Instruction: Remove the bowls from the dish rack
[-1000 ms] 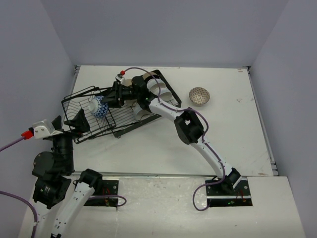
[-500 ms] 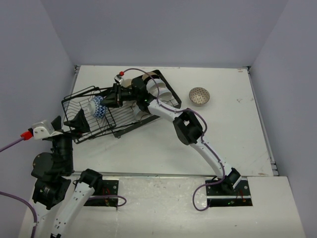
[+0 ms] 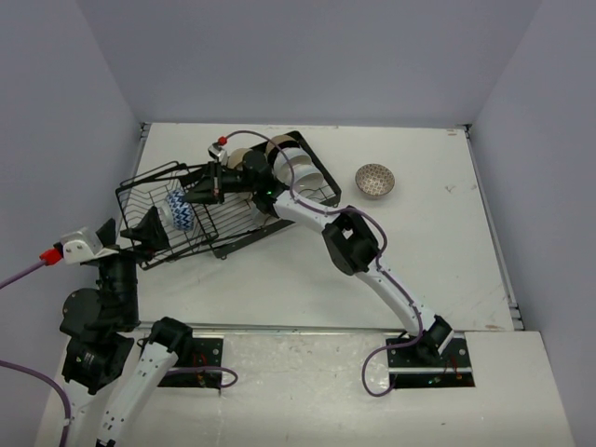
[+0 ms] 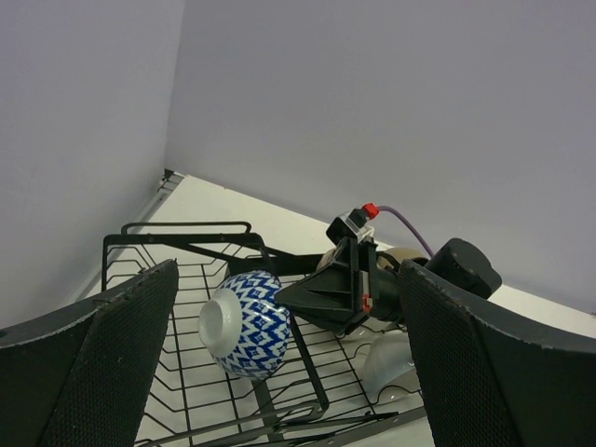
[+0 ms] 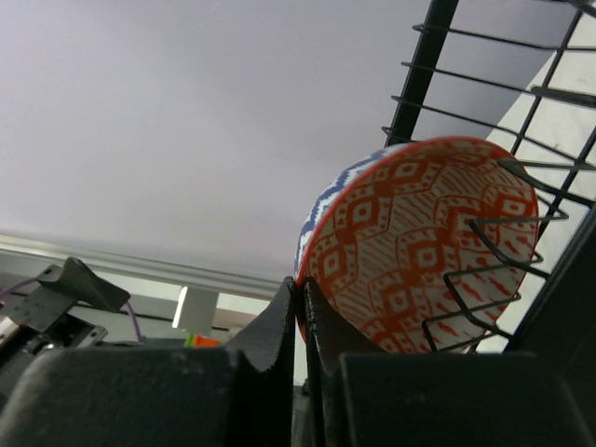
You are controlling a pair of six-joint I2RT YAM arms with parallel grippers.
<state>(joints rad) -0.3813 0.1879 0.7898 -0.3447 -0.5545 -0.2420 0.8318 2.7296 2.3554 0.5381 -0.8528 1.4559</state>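
Now that the right gripper [image 5: 300,291] has finished closing, its two fingers stand pinched nearly together, and from its own camera they seem to have the rim of the blue-and-white patterned bowl [image 5: 419,242] caught between them. That bowl stands on edge in the wire basket end of the black dish rack [image 4: 177,226], its red-patterned inside facing the right wrist and a few rack wires crossing in front of it.

A second ago those jaws were well apart at the bowl. Since then they have come shut, and from above the bowl has been nudged a little toward the rack's left end and sits at a slightly different tilt. The right arm has also stretched further over the rack.

I take it the grasp is made, so this bowl looks ready to be lifted clear of the wires, though it has not left the rack.

Hovering at the rack's near left corner, the left gripper [image 3: 130,233] has its fingers spread wide with nothing in them, and it has not budged over that second. Several white bowls [image 3: 303,168] wait at the rack's far end. One speckled bowl [image 3: 375,180] already lies out on the table [image 3: 447,242], well apart from the rack.
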